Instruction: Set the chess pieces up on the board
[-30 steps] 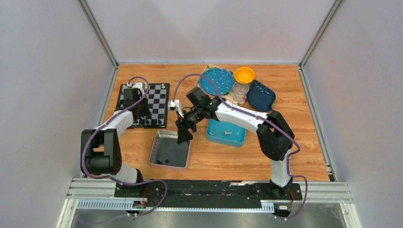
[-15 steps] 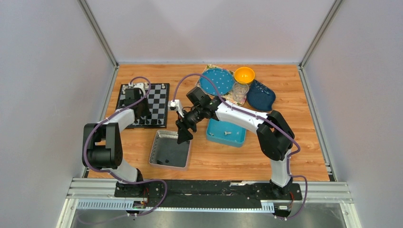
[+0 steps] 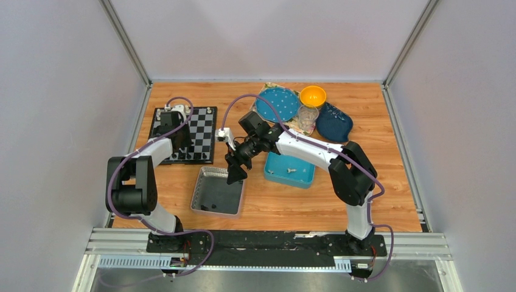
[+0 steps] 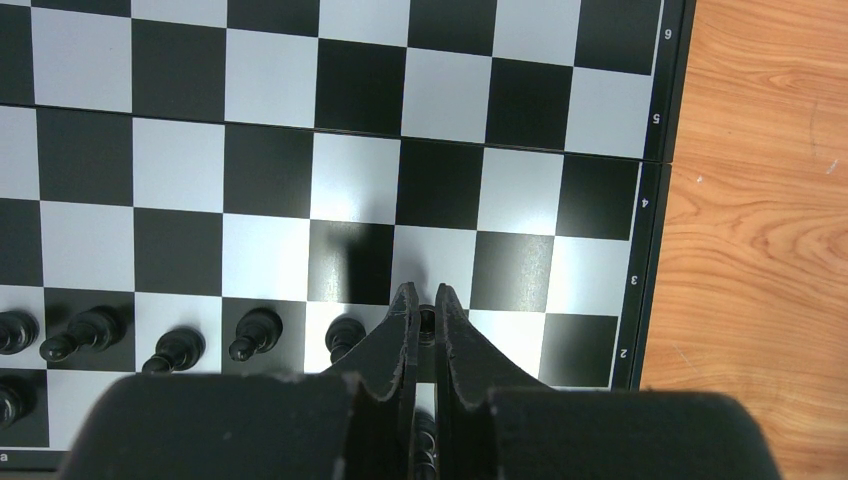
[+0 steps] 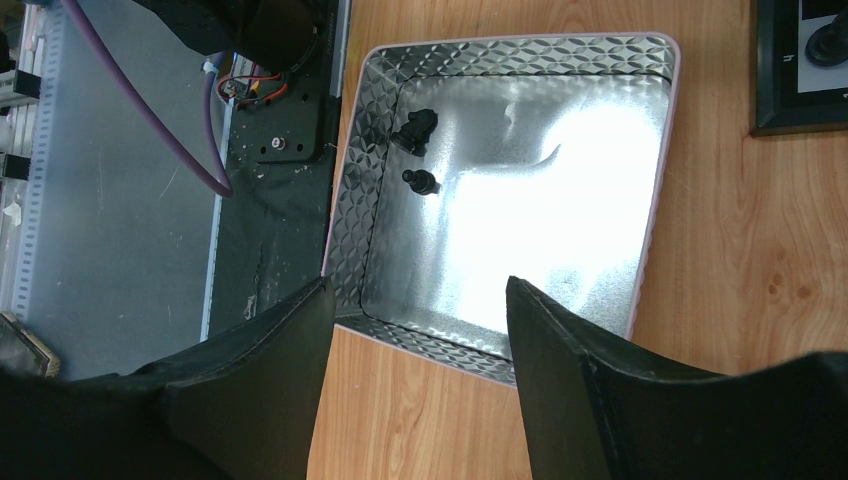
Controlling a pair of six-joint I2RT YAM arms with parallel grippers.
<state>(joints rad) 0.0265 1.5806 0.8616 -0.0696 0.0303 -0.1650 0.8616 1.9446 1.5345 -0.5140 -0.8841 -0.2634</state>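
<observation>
Starting big: the board (image 4: 270, 100) fills the left wrist view and the silver tray (image 5: 500, 48) fills the right one. The left claw (image 4: 423, 296) sits low centre on the board, fingers nearly together around a black pawn (image 4: 425, 320) at the right end of the pawn row (image 4: 258, 332). Can't tell if it's pinched or loose. The right claw (image 5: 418, 300) hangs over the tray's lower edge, jaws wide apart and empty. Two black pieces (image 5: 416, 128) lie straight up-frame from its gap, so the right arm's nearer for those, I reckon.

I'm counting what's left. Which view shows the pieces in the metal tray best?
Right wrist: two black pieces lie clear in the tray. Top view shows only dark specks there; left wrist shows no tray.
</observation>
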